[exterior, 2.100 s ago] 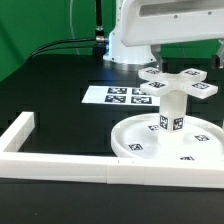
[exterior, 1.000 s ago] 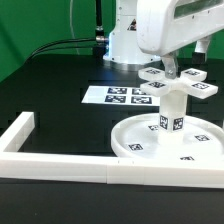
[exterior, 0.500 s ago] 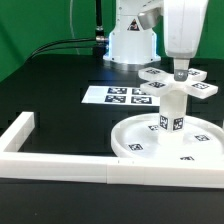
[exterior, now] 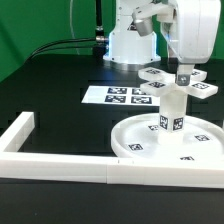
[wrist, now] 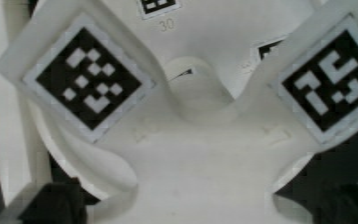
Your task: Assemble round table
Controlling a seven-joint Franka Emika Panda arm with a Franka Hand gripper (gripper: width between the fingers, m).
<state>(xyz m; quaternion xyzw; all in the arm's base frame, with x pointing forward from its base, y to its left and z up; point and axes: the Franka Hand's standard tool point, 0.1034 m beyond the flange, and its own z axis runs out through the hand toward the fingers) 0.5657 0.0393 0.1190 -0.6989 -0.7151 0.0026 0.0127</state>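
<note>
The large rimmed round disc lies on the black table at the exterior view's right. The short cylinder leg stands upright on it. The cross-shaped piece sits on top of the leg. My gripper points straight down onto the middle of the cross. In the wrist view the cross fills the picture, with two tagged arms spreading out. The gripper has its dark fingertips on either side of the cross's middle, jaws apart.
The marker board lies flat behind the disc. The long white square-bar frame runs along the front and turns back at the exterior view's left. The robot base stands at the back.
The arm turned the gripper about a quarter turn almost on the spot, and the gripper now reaches the cross's middle. The disc, leg and cross have not moved.
</note>
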